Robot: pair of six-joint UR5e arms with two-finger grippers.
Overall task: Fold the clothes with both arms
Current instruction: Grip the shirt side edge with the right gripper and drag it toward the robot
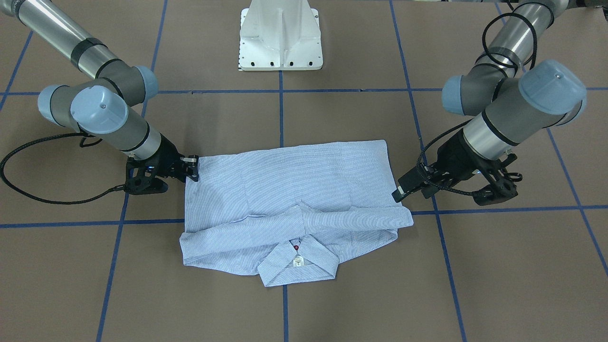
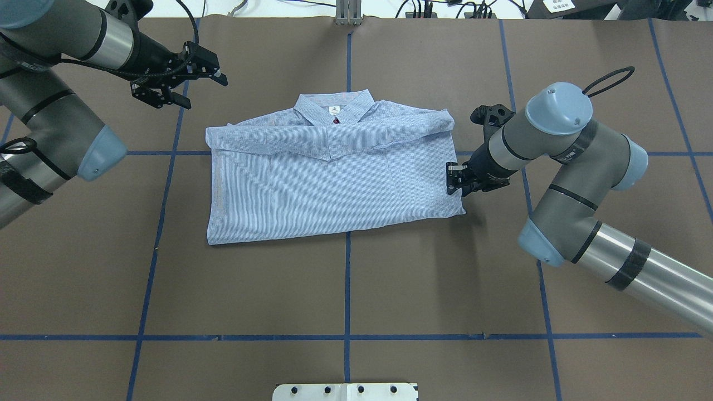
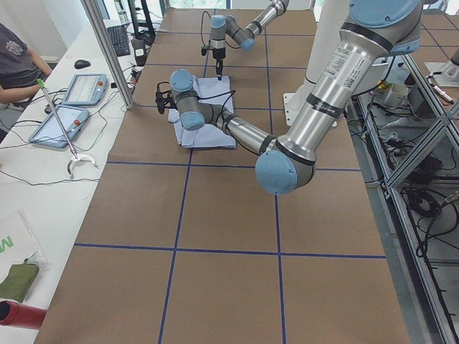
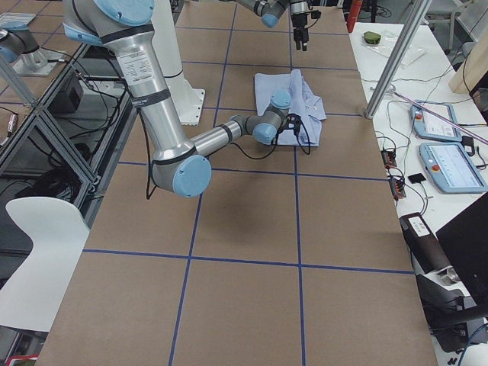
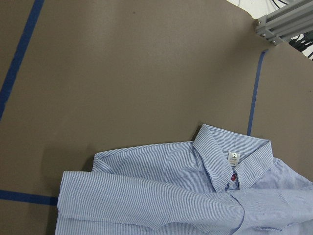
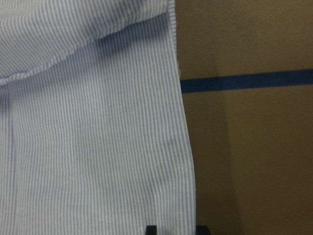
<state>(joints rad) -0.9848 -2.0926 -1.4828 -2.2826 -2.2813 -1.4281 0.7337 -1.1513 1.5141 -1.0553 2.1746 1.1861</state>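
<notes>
The light blue and white finely striped button-up shirt (image 2: pixel 334 178) lies folded into a rough rectangle on the brown tabletop (image 2: pixel 250 289), just above the middle of the overhead view. Its collar (image 2: pixel 356 103) points to the top of the frame, with the white neck label (image 2: pixel 334 109) and a red button (image 2: pixel 335 120) showing inside it. Both sleeves are laid across the front in a band just below the collar.

The right arm's black two-finger tool (image 2: pixel 454 180) sits low at the shirt's right-hand edge, right of centre in the overhead view. Its wrist camera shows two dark fingertips apart at the bottom of the frame with the flat hem between them, and it is closing, not yet clamped on the cloth.

The left arm's black tool (image 2: pixel 218 71) hangs in the upper left of the overhead view, apart from the shirt. Its fingers look spread and hold nothing. Its wrist camera looks down on the collar and one folded sleeve from a distance.

Blue tape lines (image 2: pixel 347 289) cross the tabletop in a grid — one runs under the shirt.
</notes>
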